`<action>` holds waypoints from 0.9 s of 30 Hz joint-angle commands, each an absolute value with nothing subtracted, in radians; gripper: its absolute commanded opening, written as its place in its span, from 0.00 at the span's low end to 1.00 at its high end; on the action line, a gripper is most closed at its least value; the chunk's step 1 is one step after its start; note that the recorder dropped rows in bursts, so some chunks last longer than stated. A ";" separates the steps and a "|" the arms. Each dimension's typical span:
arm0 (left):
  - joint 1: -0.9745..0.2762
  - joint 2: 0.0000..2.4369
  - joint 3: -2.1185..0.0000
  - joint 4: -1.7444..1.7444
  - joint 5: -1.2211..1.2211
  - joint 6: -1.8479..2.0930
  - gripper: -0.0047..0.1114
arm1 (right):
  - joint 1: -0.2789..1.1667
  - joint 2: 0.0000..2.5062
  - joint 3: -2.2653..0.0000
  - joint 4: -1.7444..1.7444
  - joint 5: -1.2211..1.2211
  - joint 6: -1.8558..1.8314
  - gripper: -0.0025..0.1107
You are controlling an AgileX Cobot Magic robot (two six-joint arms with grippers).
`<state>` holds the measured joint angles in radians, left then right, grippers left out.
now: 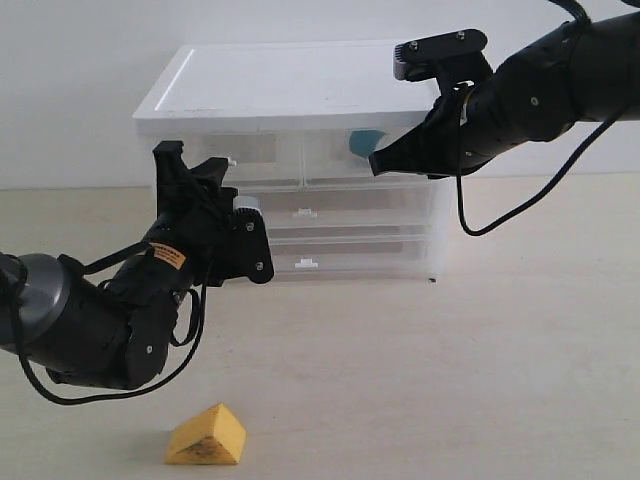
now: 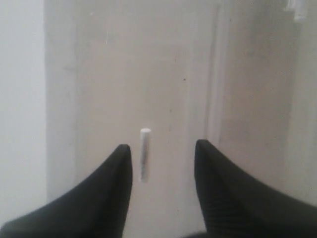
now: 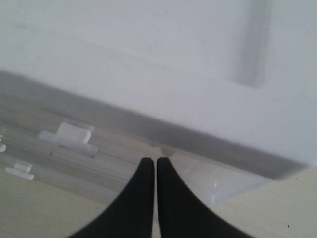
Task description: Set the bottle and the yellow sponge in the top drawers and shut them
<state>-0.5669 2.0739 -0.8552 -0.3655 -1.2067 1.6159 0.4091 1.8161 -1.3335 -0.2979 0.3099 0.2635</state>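
Behind the translucent front of the top right drawer of the cabinet a teal patch shows, likely the label of the bottle; rest of it too blurred to make out. That drawer looks about flush with the cabinet front, can't tell if fully home. Right gripper sits at that drawer's front, jaws pressed together, holding nothing; the right wrist view shows the two fingers side by side with no gap. Top left drawer is closed. Left gripper is right in front of it, jaws spread on either side of its small white handle tab, not yet pinching it. Yellow sponge lies on the table well in front of the cabinet, toward its left side, untouched. Judged step: bottle half looks done or nearly so, sponge half just starting with opening the left drawer. Next move calls for closing the left jaws on the tab and pulling straight out from the cabinet, then fetching the sponge. Tab is small, so a slightly off grip could slip.
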 commanded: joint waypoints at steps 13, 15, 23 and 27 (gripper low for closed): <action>-0.551 2.076 -0.861 -0.356 -1.221 1.617 0.37 | 0.405 1.817 -1.338 -0.313 0.252 0.253 0.02; -0.551 2.076 -0.861 -0.354 -1.221 1.617 0.37 | 0.405 1.817 -1.338 -0.313 0.252 0.253 0.02; -0.551 2.076 -0.866 -0.325 -1.221 1.610 0.37 | 0.405 1.817 -1.338 -0.313 0.252 0.253 0.02; -0.551 2.076 -0.889 -0.335 -1.221 1.610 0.37 | 0.405 1.817 -1.338 -0.313 0.252 0.253 0.02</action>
